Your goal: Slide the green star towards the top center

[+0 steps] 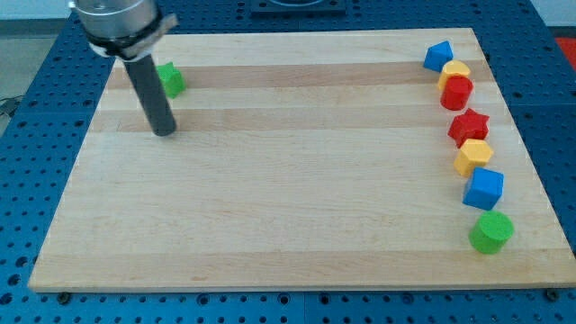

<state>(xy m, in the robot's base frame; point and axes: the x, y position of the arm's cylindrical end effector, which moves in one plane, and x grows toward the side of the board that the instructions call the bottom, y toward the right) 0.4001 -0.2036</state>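
The green star (170, 80) lies near the board's top left corner, partly hidden behind my rod. My tip (164, 131) rests on the wooden board (288, 180) just below the green star, slightly to its left, a short gap apart from it.
Along the view's right edge stands a column of blocks: a blue block (438, 56), a yellow block (455, 70), a red cylinder (456, 93), a red star (469, 126), a yellow block (473, 157), a blue cube (484, 189), a green cylinder (491, 232).
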